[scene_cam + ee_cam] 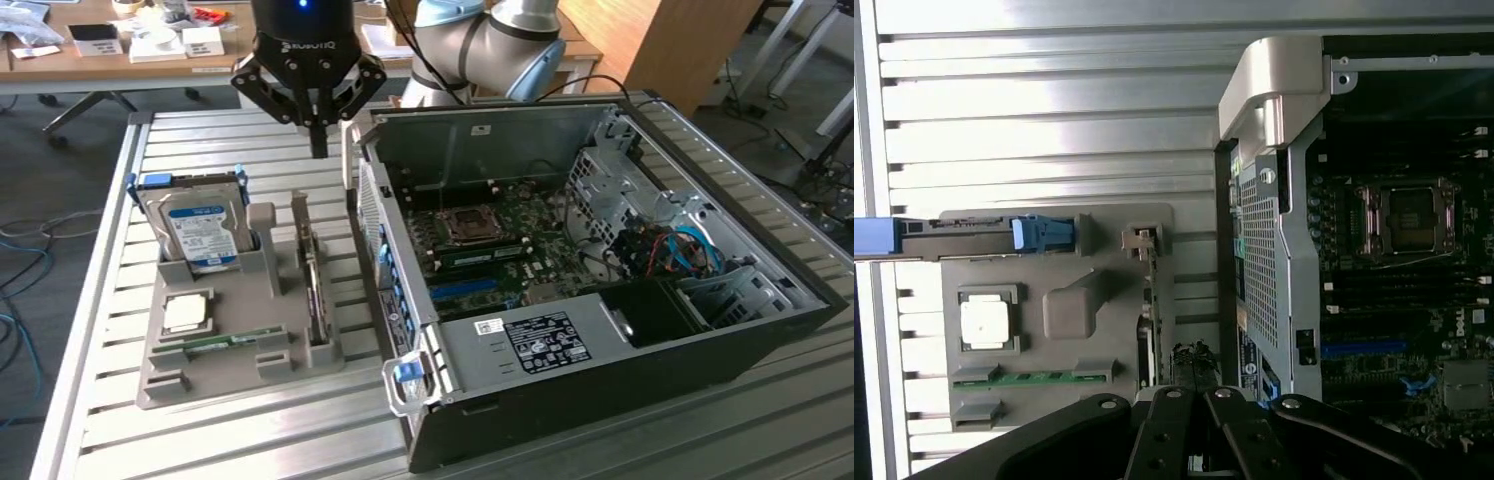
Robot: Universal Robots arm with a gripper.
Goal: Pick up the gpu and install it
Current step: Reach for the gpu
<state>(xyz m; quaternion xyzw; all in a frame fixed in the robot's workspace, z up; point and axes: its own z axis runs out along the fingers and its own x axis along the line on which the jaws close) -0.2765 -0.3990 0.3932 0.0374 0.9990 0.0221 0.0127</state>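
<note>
The gpu (310, 270) stands on its edge in a slot of the grey holder tray (240, 375), beside the open computer case (747, 330). In the wrist view the gpu (1145, 310) is a thin dark strip with its metal bracket at one end. My gripper (318, 145) hangs above the far end of the tray, a little above and behind the card's top edge. Its fingers are pressed together with nothing between them. The wrist view has the gripper (1194, 372) over the card's end, near the case wall (1274, 290).
On the same tray stand a silver hard drive (200, 235) with a blue-white label, a processor chip (184, 312) and a green memory stick (214, 345). The case lies on its side with the motherboard (494, 250) exposed. All rests on a slatted metal table (240, 440).
</note>
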